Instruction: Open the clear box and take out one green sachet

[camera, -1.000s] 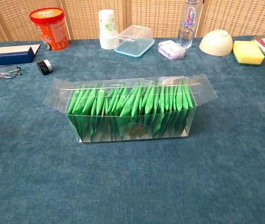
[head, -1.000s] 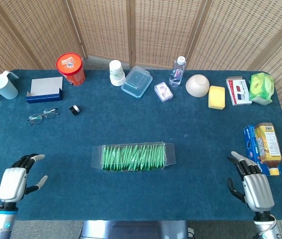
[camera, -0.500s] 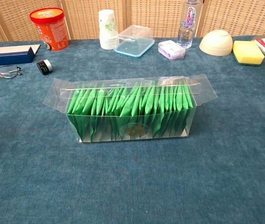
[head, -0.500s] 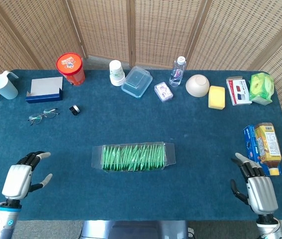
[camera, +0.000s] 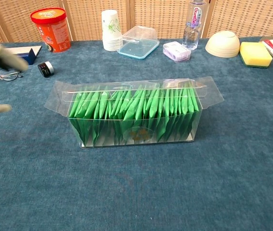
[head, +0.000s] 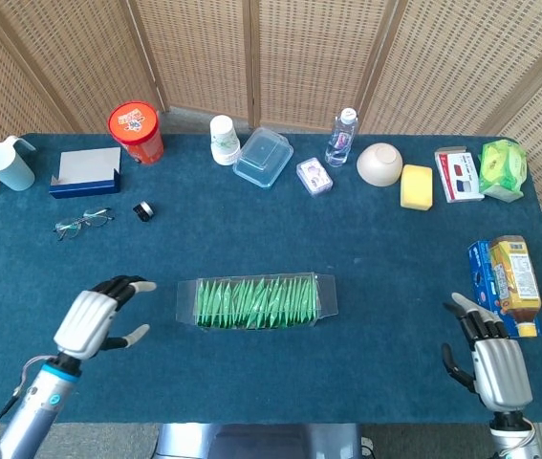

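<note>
The clear box [head: 256, 301] [camera: 134, 115] lies in the middle of the blue table, its end flaps folded out. A row of green sachets [head: 254, 303] [camera: 132, 113] stands upright inside it. My left hand [head: 96, 318] hovers just left of the box with fingers spread and nothing in it. In the chest view only its blurred fingertips [camera: 4, 54] show at the left edge. My right hand [head: 492, 359] sits near the front right corner, far from the box, fingers apart and empty.
Along the back stand a red tub [head: 136, 132], paper cups [head: 224, 140], a plastic container [head: 263, 158], a water bottle [head: 341, 137], a bowl [head: 379, 164] and a yellow sponge [head: 417, 186]. Glasses [head: 83, 223] lie back left. A juice bottle [head: 514, 271] lies near my right hand.
My left hand has moved right and forward from the front left corner to just beside the box's left end. The right hand has barely shifted.
</note>
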